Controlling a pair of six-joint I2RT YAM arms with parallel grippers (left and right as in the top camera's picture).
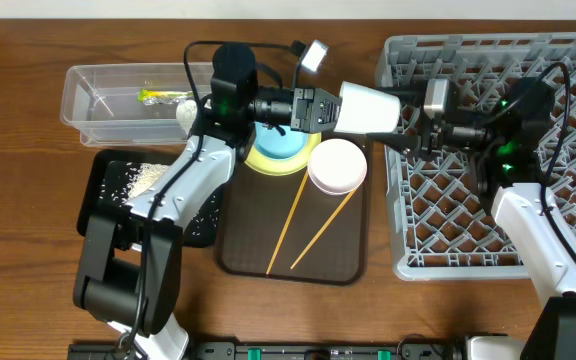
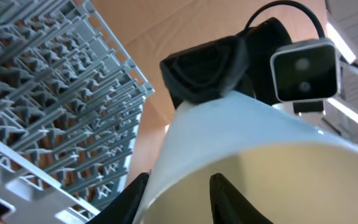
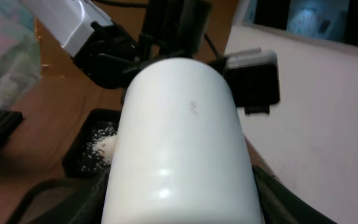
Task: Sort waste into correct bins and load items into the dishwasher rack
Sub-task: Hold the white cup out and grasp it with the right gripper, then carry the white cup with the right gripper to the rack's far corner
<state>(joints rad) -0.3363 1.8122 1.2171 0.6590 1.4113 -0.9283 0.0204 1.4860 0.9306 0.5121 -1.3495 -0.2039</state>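
- My left jaws are opening at the rim of the small pale cup [image 1: 370, 107]. In the left wrist view one finger [image 2: 227, 199] sits inside the rim and the other outside, with the cup wall between them.
- The cup hangs on its side in the air just outside the left wall of the dishwasher rack [image 1: 398, 262]. Its base is turned toward the rack and its mouth away from it.
- I read this as a handover. Pinching only the rim left the cup's body free for my other arm, which reaches out over the rack and is the one placed to set things among the pegs.
- My right jaws stand one on each side of the cup's base end (the right wrist view shows a dark finger at each lower corner). I cannot tell whether they press the wall yet.
- Just beside the rack's left wall lies the dark-brown serving tray [image 1: 238, 252]. It carries a white-pink bowl [image 1: 338, 166], the light-blue bowl [image 1: 280, 143] on the round yellow plate [image 1: 266, 165], and two chopsticks [image 1: 290, 228].
- Well away from the rack, beyond that tray, the clear tub [image 1: 88, 92] holds the snack wrapper [image 1: 163, 96]. The black tray [image 1: 98, 180] holds the rice [image 1: 148, 178].
- No brand or writing can be read anywhere. A faint speck on the cup is too small to make out.
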